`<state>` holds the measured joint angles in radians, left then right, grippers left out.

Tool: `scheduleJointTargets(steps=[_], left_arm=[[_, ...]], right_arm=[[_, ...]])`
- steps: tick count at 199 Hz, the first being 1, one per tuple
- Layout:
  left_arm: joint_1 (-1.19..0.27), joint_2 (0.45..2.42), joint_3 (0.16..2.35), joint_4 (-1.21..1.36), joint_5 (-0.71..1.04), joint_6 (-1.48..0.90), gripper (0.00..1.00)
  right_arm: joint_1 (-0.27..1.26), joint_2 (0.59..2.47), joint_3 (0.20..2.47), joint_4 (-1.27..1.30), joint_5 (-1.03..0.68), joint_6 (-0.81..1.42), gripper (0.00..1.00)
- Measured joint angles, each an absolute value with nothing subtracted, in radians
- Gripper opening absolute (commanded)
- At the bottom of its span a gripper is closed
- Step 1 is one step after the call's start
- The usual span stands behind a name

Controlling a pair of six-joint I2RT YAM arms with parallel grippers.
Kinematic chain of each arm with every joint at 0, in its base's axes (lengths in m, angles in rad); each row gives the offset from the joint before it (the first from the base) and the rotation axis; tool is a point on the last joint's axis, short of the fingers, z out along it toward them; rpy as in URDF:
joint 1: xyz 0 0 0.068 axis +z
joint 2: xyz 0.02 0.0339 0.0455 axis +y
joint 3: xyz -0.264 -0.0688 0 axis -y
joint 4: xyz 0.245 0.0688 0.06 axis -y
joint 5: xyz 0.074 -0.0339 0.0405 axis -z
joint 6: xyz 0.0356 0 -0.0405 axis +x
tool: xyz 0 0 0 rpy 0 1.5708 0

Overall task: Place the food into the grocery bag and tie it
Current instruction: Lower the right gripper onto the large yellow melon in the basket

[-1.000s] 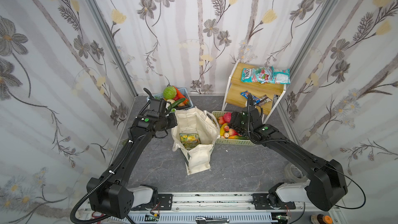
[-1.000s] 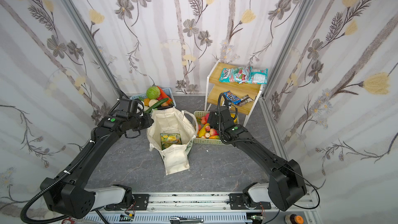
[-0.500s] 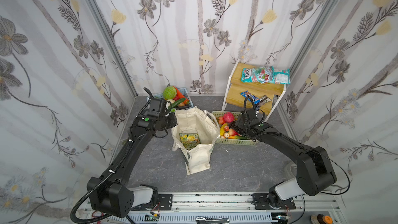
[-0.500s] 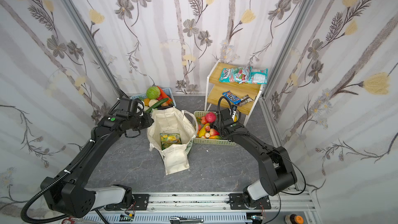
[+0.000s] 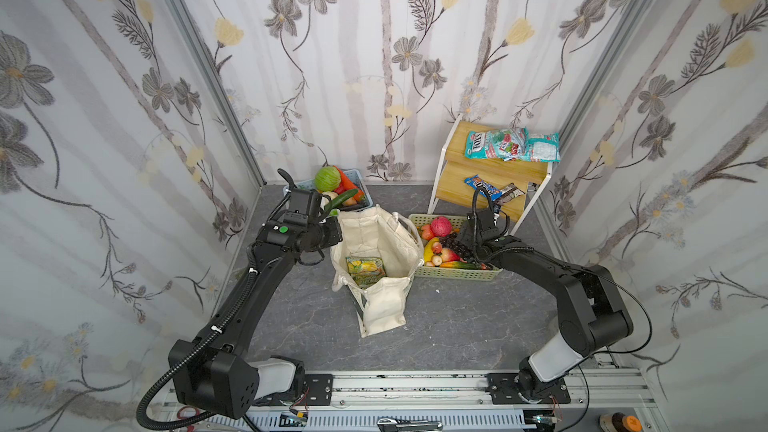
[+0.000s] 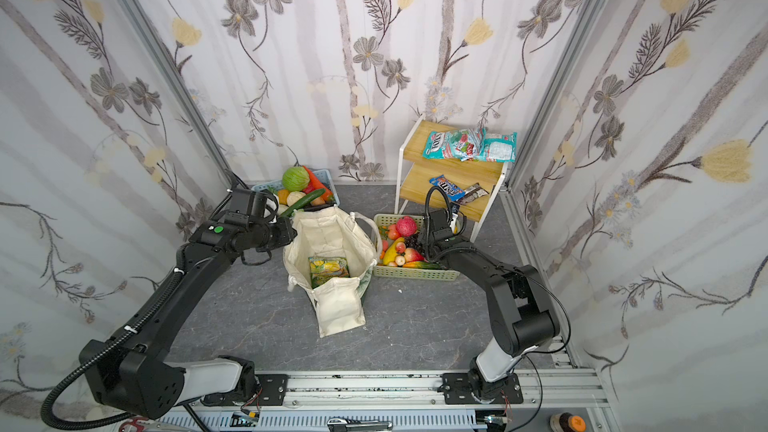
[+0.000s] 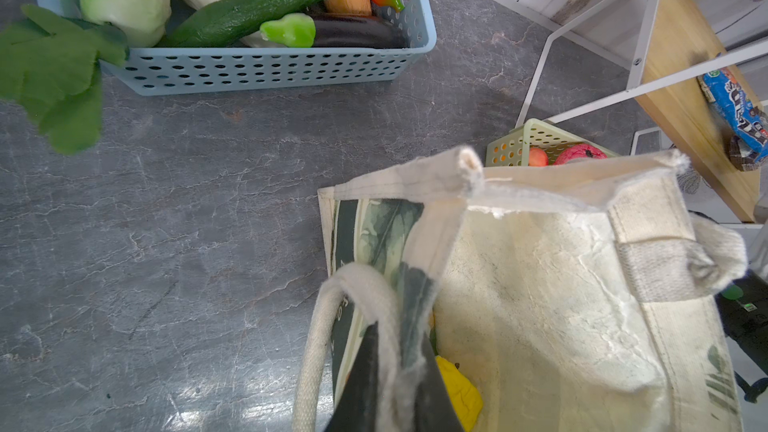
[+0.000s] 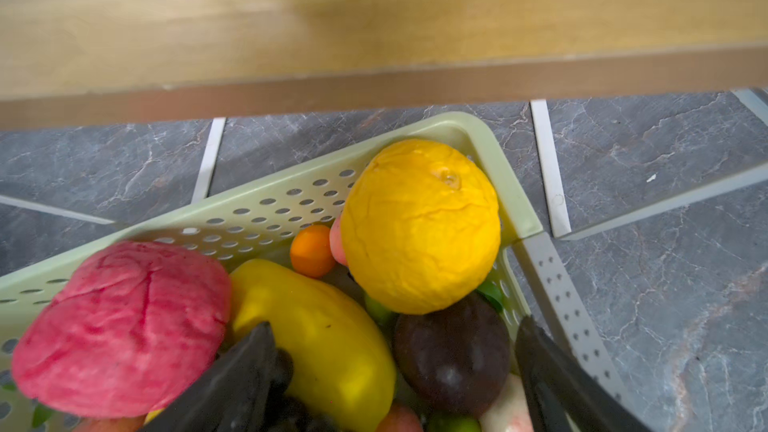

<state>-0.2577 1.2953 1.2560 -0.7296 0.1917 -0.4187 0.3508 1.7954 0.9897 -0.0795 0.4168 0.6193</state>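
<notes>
In the last second the right gripper (image 8: 392, 324) has sunk lower over the pale green basket (image 8: 266, 205); a pick looks close, with 1 snack packet (image 5: 365, 270) already inside the grocery bag (image 5: 374, 238), well off to its side. Its jaws gape wide, holding nothing; the round orange (image 8: 419, 226) sits just ahead of the fingertips; the yellow oblong fruit (image 8: 316, 326) lies beneath them. The left gripper (image 7: 399, 367), unmoved, stays clenched on the bag's rim.

Floral wallpaper walls (image 5: 374, 56) on three sides. Grey marbled floor (image 5: 457, 317). Two-tier wooden shelf (image 5: 453, 189), white frame, far right. Metal rail (image 5: 415, 384) along near edge.
</notes>
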Motion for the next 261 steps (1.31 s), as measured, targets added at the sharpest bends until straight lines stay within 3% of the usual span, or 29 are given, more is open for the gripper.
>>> scheduleJointTargets(steps=[199, 261], left_arm=[[-0.256, 1.313, 1.256, -0.713, 0.191, -0.419, 0.00], [-0.256, 1.311, 1.256, -0.714, 0.187, -0.419, 0.00]], right_arm=[[0.302, 1.944, 1.069, -0.034, 0.418, 0.585, 0.82], [0.301, 1.953, 1.068, -0.018, 0.422, 0.586, 0.67]])
